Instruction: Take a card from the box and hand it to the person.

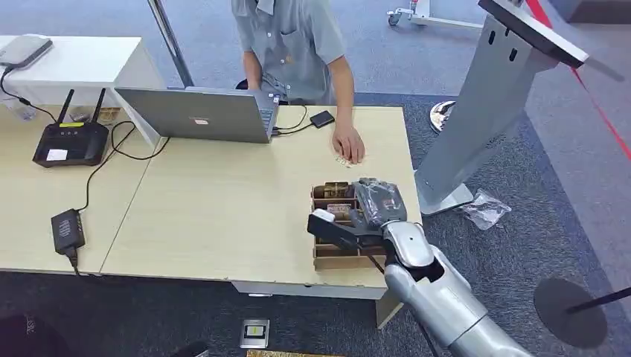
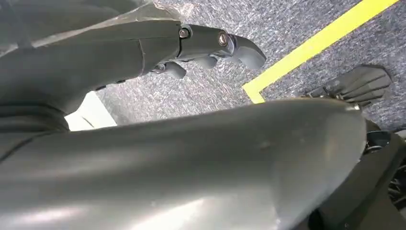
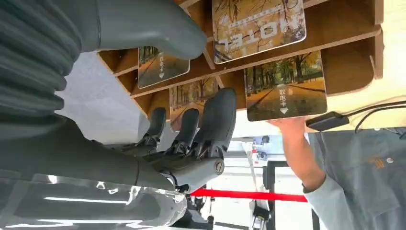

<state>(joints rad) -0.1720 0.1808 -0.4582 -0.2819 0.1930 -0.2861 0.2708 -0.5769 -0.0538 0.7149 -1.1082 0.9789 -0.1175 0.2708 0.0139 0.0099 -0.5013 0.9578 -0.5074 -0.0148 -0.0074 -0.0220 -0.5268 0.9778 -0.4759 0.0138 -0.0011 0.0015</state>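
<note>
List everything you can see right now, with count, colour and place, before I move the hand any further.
Wooden compartment box: one, brown, near table edge under the right hand.
Autumn-tree printed cards: several, orange-brown, standing in the box's slots.
Open laptop: one, silver, far side of the light wooden table.
Router with antennas: one, black, left table.
Power adapter: one, black, left table's near edge.
Small flat device: one, black, beside the laptop.
Slanted stand: one, grey, on the carpet right of the table.
Seated person: one, grey shirt, a hand on the table.
Right hand: over the box, fingers at the cards.
Left hand: above carpet.
</note>
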